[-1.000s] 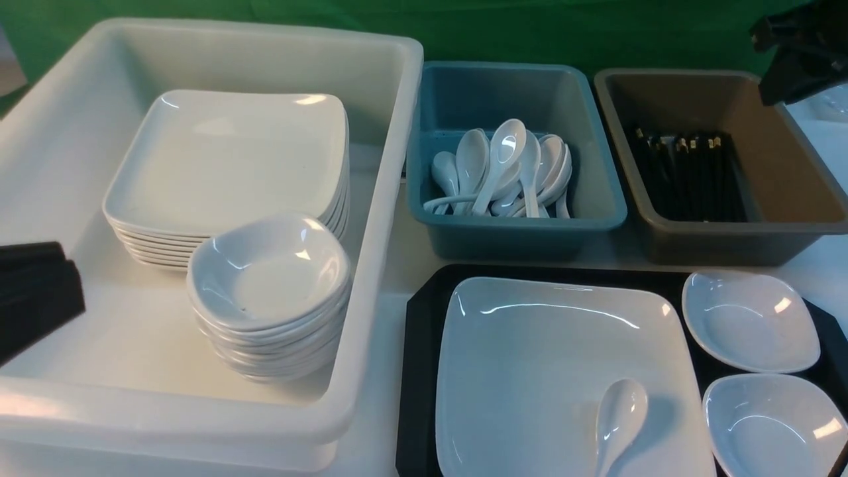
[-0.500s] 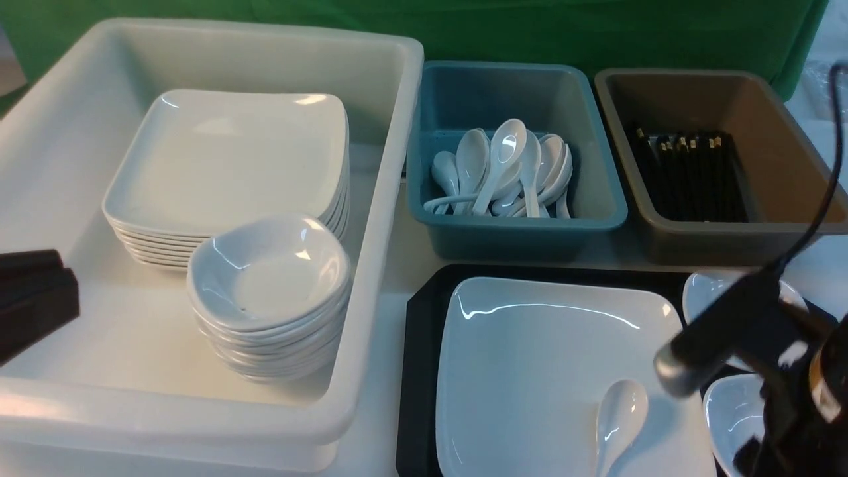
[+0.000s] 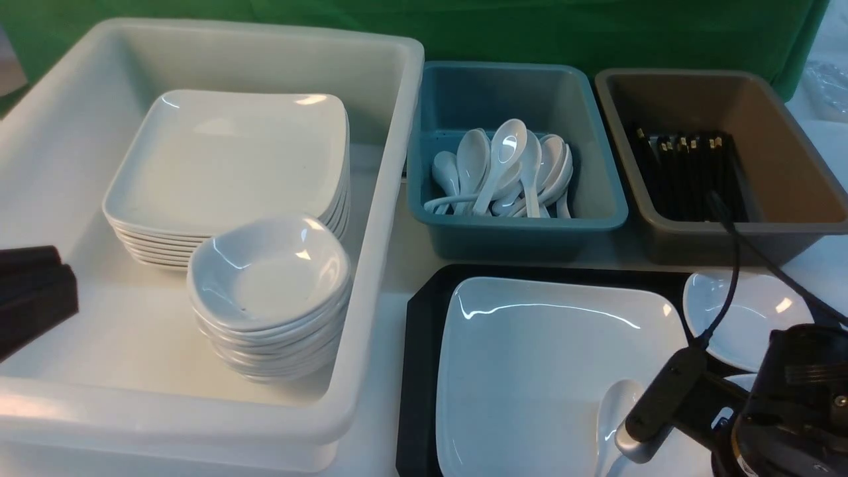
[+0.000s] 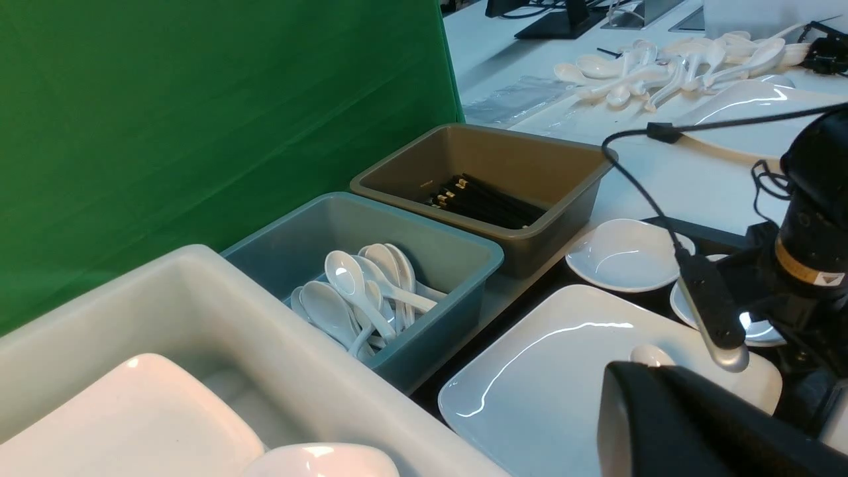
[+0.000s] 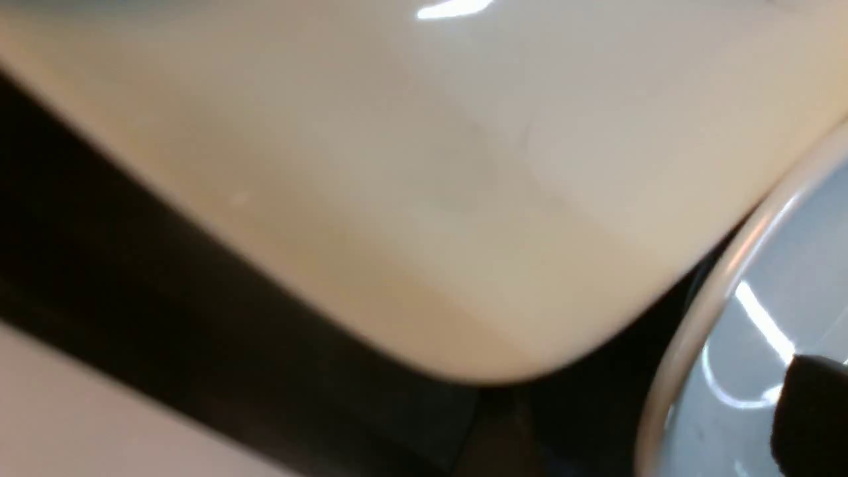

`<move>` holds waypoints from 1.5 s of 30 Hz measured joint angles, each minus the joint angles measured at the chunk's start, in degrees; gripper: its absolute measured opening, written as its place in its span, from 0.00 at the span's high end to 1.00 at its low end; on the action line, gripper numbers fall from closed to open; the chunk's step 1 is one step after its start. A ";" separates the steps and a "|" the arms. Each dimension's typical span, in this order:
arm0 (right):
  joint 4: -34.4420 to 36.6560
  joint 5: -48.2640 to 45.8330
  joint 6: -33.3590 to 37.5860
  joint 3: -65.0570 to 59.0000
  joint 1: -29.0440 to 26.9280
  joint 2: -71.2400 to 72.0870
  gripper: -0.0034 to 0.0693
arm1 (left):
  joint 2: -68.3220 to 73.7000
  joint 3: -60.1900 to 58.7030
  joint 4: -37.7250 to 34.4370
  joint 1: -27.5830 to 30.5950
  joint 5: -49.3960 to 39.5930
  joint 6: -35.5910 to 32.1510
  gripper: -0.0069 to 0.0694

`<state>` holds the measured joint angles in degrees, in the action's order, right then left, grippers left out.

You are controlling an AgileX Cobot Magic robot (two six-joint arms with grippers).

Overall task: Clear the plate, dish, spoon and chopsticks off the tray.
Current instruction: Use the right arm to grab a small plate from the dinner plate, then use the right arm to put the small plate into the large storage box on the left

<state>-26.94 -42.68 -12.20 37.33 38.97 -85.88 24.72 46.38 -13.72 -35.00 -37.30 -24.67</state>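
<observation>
Big white plastic tub (image 3: 391, 199) takes the left of the desk. It holds a stack of square plates (image 3: 225, 159) and a stack of small dishes (image 3: 268, 278).
Black crosshatch plastic tray (image 3: 421, 344) is front right. Teal bin (image 3: 596, 218) of spoons and brown bin (image 3: 782, 228) sit just behind it.
Large glossy white square plate (image 3: 530, 371) covers most of the tray.
Two small rounded white dishes sit on the tray's right side. The far dish (image 3: 748, 311) is in plain view, the near dish (image 4: 755, 328) mostly under the right arm.
Short white soup spoon (image 3: 613, 407) lies on the plate's near right part, bowl end away from the robot.
Thin black chopsticks (image 3: 689, 172) with gold bands show only in the brown bin, none visible on the tray.

Right hand (image 3: 788, 424) is low over the near dish and plate corner. Its fingers are hidden, so can't tell how wide it stands or whether it has anything.
Left hand (image 3: 56, 268) hangs over the tub's left side, closed, nothing in it.

Handling, my read: everything is stiff, glazed, slick and chippable.
- Spoon is light. Pinch across the stubby handle, and take it before the plate or it slides.
- Dish: pinch the rim wall.
- Plate is the heavy one. Grip the raised rim at an edge and keep it level.
</observation>
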 joint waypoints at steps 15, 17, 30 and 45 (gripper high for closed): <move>-1.48 0.60 -0.31 0.39 0.20 -4.56 0.51 | 0.00 0.00 0.00 0.00 -0.12 0.00 0.88; -2.43 0.11 -0.43 0.20 0.20 -4.88 0.62 | 0.00 0.00 0.00 0.00 -0.18 0.00 0.88; 9.48 -15.82 -1.15 8.59 0.57 10.07 0.86 | 0.05 0.00 0.64 0.00 -0.41 -0.07 0.88; 9.39 -9.78 14.97 47.63 27.68 6.29 0.86 | 0.00 3.86 23.73 0.00 -8.77 21.82 0.88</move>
<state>-17.56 -52.46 2.77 84.96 66.65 -79.59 24.73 50.24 10.01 -35.00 -46.08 -2.86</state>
